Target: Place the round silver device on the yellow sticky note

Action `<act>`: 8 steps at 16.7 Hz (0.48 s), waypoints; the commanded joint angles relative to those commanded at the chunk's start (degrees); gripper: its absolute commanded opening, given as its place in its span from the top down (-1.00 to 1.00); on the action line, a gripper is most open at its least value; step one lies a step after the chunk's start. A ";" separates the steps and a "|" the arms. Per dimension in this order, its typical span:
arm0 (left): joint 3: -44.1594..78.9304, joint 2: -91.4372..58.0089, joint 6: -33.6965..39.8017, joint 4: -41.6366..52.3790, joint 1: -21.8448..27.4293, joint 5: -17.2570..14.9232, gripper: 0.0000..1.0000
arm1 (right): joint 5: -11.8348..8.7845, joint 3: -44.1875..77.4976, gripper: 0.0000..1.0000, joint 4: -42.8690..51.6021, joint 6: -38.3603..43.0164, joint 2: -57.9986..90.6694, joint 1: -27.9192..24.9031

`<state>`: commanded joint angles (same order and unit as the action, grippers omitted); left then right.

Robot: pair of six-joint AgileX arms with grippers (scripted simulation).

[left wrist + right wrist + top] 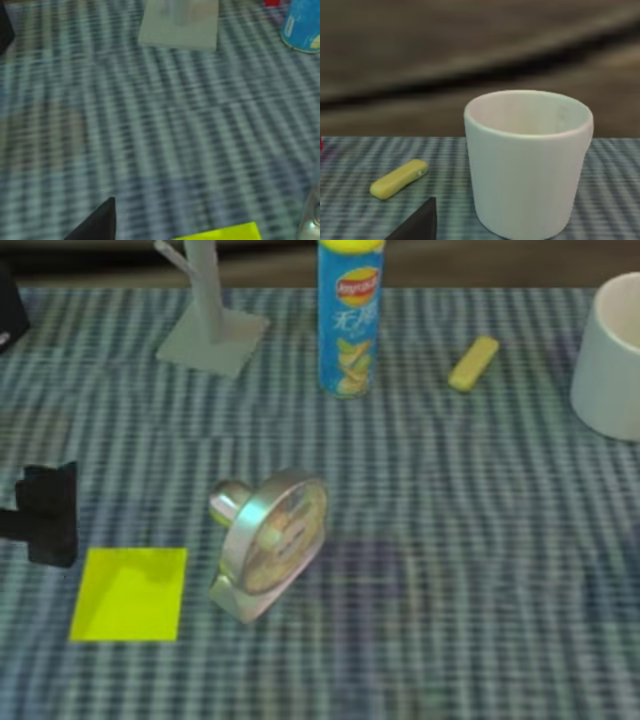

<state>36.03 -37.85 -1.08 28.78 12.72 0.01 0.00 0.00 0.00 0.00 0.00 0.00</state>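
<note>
The round silver device (272,542) is stood upright on the striped table (470,540), just right of the yellow sticky note (130,593), apart from it. The left end effector (45,512) is positioned near the table's left edge, above the note; whether it is open cannot be told, and nothing is held. The right end effector is not seen from above.

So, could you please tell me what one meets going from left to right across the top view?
Left hand → yellow sticky note → round silver device → blue crisps can → pale yellow bar → white cup.
</note>
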 joint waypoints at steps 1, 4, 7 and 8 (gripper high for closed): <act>5.35 -6.00 -0.13 4.05 1.77 0.01 -1.00 | 0.00 0.00 -1.00 0.00 0.00 0.00 0.00; 21.57 -24.66 -0.54 16.47 7.18 0.03 -1.00 | 0.00 0.00 -1.00 0.00 0.00 0.00 0.00; 37.08 -42.60 -0.94 28.46 12.38 0.02 -1.00 | 0.00 0.00 -1.00 0.00 0.00 0.00 0.00; 41.90 -48.07 -1.07 32.16 14.00 0.02 -1.00 | 0.00 0.00 -1.00 0.00 0.00 0.00 0.00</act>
<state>77.93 -85.92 -2.15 60.94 26.72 0.03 0.00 0.00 0.00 0.00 0.00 0.00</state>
